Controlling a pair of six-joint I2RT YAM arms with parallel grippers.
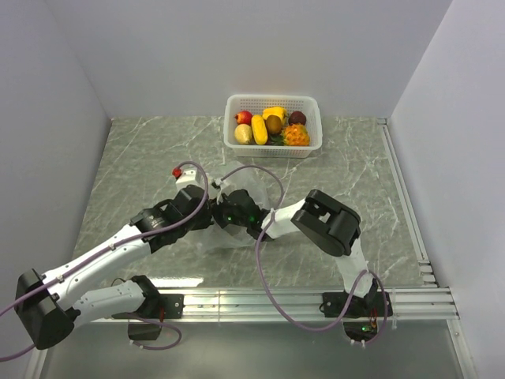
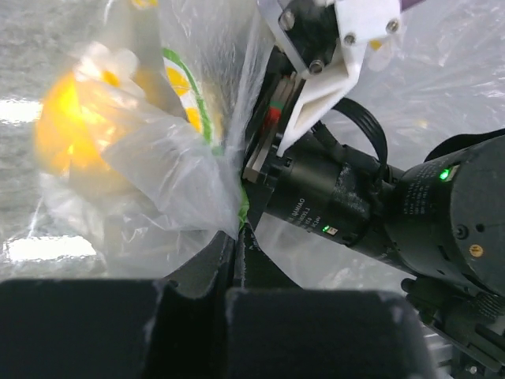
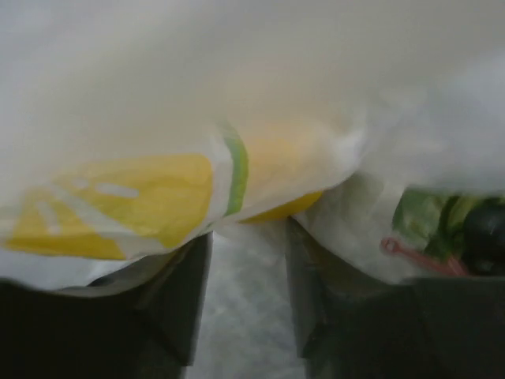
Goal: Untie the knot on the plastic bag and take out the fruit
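Just nearside of the white slotted plastic basket (image 1: 237,138), the left claw (image 2: 237,245) pinches the clear crinkly plastic bag (image 1: 217,241), apparently anchoring it; the right claw (image 3: 246,292) sits spread beneath. The round yellow toy fruit (image 2: 71,134) is inside.

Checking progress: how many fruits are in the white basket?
7: a red one and a pale yellow one at left; banana, kiwi and a golden one in the middle; a dark one and a knobbly orange one at right. More may lie hidden beneath.

text legible: none | black wrist housing (image 2: 316,197) of right arm: small white print, too blurred to read | plastic bag (image 2: 177,87): yellow-green printed marks, no letters
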